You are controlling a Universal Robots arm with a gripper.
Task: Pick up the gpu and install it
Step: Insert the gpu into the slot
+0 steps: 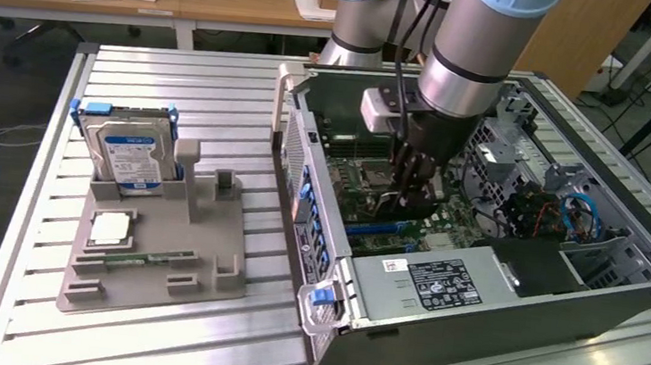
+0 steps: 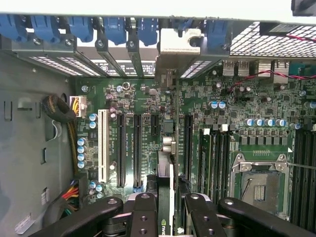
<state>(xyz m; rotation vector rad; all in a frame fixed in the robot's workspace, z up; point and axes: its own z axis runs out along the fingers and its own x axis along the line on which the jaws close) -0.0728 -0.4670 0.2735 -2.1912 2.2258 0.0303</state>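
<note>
The gpu (image 2: 165, 197), a thin dark card seen edge-on, stands upright over the green motherboard (image 2: 148, 133), clamped between the gripper (image 2: 165, 215) and its black fingers (image 2: 143, 217). The wrist view shows the card's silvery bracket end reaching the rear slot openings beside blue latches (image 2: 113, 27). The exterior view shows the gripper lowered inside the open computer case (image 1: 600, 303), which lies on the ribbed metal table (image 1: 142, 344). Nearer the table's other edge, a grey holder (image 1: 150, 264) carries a silver hard drive (image 1: 128, 153).

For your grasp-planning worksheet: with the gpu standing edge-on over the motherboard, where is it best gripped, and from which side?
Grip the gpu along its upper long edge, coming straight down from above. It stands on edge inside the open computer case, so its two flat faces suit opposing fingers, as the gripper pinches it here, leaving the lower edge free over the motherboard.
</note>
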